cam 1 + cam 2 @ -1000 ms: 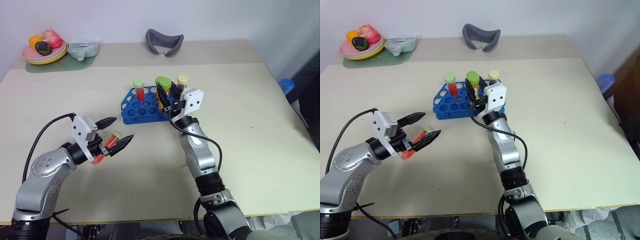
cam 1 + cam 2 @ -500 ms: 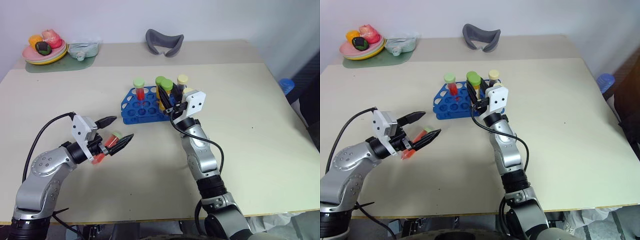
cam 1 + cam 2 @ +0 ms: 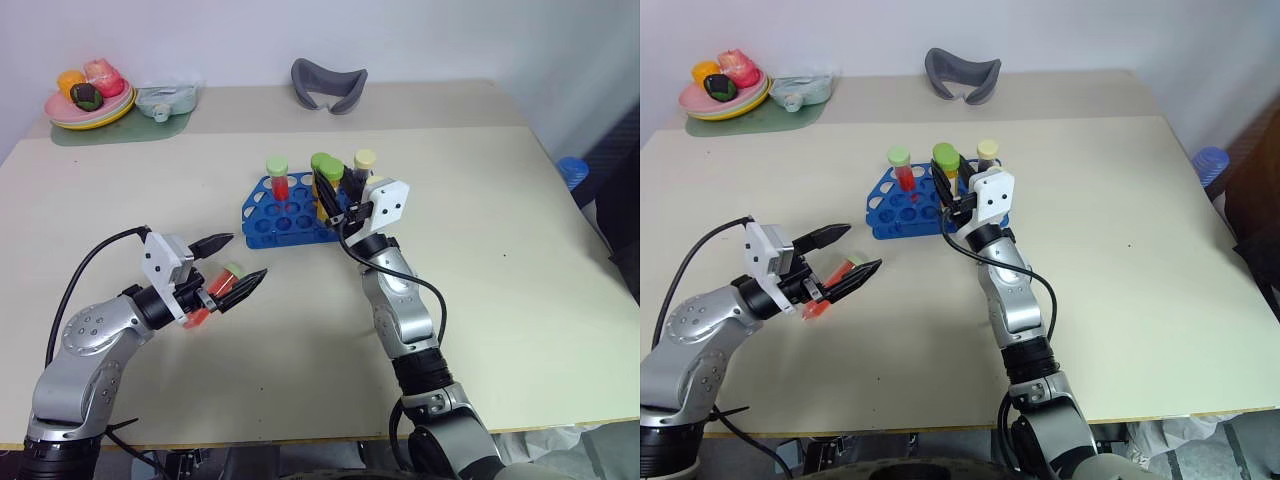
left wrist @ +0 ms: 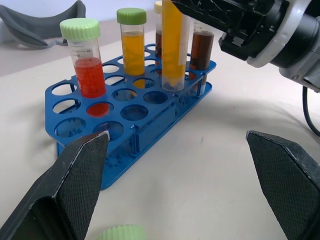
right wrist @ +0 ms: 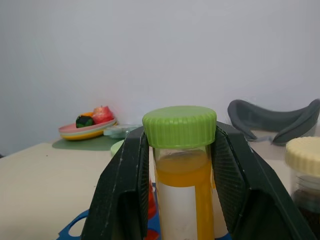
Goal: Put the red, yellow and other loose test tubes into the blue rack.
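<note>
Hanging over the blue rack, yellow tube in right gripper

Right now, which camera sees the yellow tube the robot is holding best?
The left wrist view: the held tube shows nearly full length, hanging over the rack. The right wrist view shows just its green cap and top between the right gripper's jaws. In the eye views it is small and partly hidden.

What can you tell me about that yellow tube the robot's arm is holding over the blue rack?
The yellow tube is a clear plastic tube with a green screw cap, mostly filled with yellow-orange liquid. It stands upright, gripped just below the cap between the two black fingers of the right gripper. Its bottom end sits at a hole near the front side of the blue rack, beside a capped orange tube and a brown one.
</note>
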Controlling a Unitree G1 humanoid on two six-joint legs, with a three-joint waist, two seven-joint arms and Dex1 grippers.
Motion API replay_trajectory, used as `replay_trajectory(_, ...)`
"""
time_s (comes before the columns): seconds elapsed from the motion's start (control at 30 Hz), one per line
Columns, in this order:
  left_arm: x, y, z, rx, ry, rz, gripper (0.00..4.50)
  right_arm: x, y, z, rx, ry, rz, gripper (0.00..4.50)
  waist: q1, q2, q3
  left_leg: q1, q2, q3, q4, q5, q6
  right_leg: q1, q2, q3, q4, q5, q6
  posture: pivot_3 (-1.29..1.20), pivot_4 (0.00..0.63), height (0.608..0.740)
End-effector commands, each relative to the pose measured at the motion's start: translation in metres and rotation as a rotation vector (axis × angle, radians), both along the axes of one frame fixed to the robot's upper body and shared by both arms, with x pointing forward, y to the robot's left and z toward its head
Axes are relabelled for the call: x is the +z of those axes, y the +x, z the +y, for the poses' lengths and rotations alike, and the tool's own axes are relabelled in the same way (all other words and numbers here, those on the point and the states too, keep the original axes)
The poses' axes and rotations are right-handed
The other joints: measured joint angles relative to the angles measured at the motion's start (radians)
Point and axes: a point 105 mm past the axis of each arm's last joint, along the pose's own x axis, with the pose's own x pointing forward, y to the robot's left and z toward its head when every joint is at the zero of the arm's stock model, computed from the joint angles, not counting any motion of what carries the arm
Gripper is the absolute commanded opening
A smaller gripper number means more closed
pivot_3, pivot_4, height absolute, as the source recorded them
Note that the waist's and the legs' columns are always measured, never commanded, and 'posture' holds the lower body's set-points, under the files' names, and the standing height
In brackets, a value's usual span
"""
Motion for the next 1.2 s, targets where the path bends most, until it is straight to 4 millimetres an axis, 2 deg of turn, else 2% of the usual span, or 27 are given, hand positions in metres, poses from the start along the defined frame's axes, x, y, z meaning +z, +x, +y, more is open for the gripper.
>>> replay_trajectory(0.03,0.006,-0.001,0.001,-0.004,0.000,-0.035,4.50,-0.001,0.003,0.004,0.005,-0.003,0.007,1.32,0.000,0.000,0.000,0.000,0.000,0.000,0.000,0.000,0.000,0.000,0.000,0.000,0.000,0.000,0.000,0.00,0.150,0.740)
replay_trajectory(0.27,0.006,-0.001,0.001,-0.005,0.000,-0.037,4.50,0.001,0.005,0.006,0.010,-0.003,0.002,1.32,0.000,0.000,0.000,0.000,0.000,0.000,0.000,0.000,0.000,0.000,0.000,0.000,0.000,0.000,0.000,0.00,0.150,0.740)
replay_trajectory(0.33,0.006,-0.001,0.001,-0.004,0.000,-0.037,4.50,0.001,0.003,0.006,0.016,0.001,0.001,2.18,0.000,0.000,0.000,0.000,0.000,0.000,0.000,0.000,0.000,0.000,0.000,0.000,0.000,0.000,0.000,0.00,0.150,0.740)
replay_trajectory(0.37,0.006,-0.001,0.001,-0.004,0.000,-0.038,4.50,0.002,0.002,0.005,0.015,0.005,-0.005,2.46,0.000,0.000,0.000,0.000,0.000,0.000,0.000,0.000,0.000,0.000,0.000,0.000,0.000,0.000,0.000,0.00,0.150,0.740)
replay_trajectory(0.47,0.006,0.000,0.001,-0.003,-0.001,-0.037,4.50,0.011,0.000,0.002,0.000,0.011,-0.033,4.08,0.000,0.000,0.000,0.000,0.000,0.000,0.000,0.000,0.000,0.000,0.000,0.000,0.000,0.000,0.000,0.00,0.150,0.740)
replay_trajectory(0.5,0.006,-0.001,0.001,-0.003,-0.001,-0.037,4.50,0.014,-0.001,0.000,-0.004,0.014,-0.041,4.44,0.001,0.000,0.000,0.000,0.000,0.000,0.000,0.000,0.000,0.000,0.000,0.000,0.000,0.000,0.000,0.00,0.150,0.740)
replay_trajectory(0.6,0.007,0.001,0.001,0.000,-0.001,-0.036,4.50,0.030,-0.003,-0.004,-0.019,0.013,-0.089,4.44,0.002,0.000,0.000,0.000,0.000,0.000,0.000,0.000,0.000,0.000,0.000,0.000,0.000,0.000,0.000,0.00,0.150,0.740)
replay_trajectory(0.73,0.011,0.003,0.002,0.024,0.008,-0.043,4.50,0.063,-0.014,-0.010,-0.005,-0.006,-0.188,4.44,0.002,0.000,0.000,0.000,0.000,0.000,0.000,0.000,0.000,0.000,0.000,0.000,0.000,0.000,0.000,0.00,0.150,0.740)
replay_trajectory(0.8,0.016,0.009,0.007,0.072,0.042,-0.052,4.50,0.079,-0.025,-0.011,0.034,-0.070,-0.247,4.44,0.002,0.000,0.000,0.000,0.000,0.000,0.000,0.000,0.000,0.000,0.000,0.000,0.000,0.000,0.000,0.00,0.150,0.740)
replay_trajectory(0.87,0.023,0.017,0.011,0.128,0.079,-0.038,4.50,0.085,-0.035,-0.017,0.086,-0.157,-0.262,4.44,0.003,0.000,0.000,-0.001,0.000,0.000,0.000,0.000,0.000,0.000,0.000,0.000,0.000,0.000,0.000,0.00,0.150,0.740)
replay_trajectory(1.03,0.040,0.037,0.011,0.218,0.222,0.072,4.50,0.072,-0.047,-0.049,0.162,-0.355,-0.185,4.44,0.007,0.000,0.000,-0.001,-0.001,-0.002,0.001,0.000,0.000,0.002,-0.001,-0.002,-0.002,0.000,0.000,0.00,0.150,0.740)
replay_trajectory(1.1,0.047,0.044,0.010,0.241,0.257,0.111,4.50,0.063,-0.054,-0.056,0.209,-0.442,-0.153,4.44,0.006,0.000,0.000,-0.001,-0.001,-0.002,0.001,0.000,0.000,0.002,-0.001,-0.002,-0.002,0.000,0.000,0.00,0.150,0.740)
replay_trajectory(1.2,0.046,0.050,0.009,0.278,0.315,0.218,4.50,0.049,-0.067,-0.060,0.292,-0.561,-0.104,4.44,0.001,0.000,0.000,-0.001,-0.001,-0.002,0.000,0.000,0.000,0.001,0.000,-0.002,-0.002,0.000,0.000,0.00,0.150,0.740)
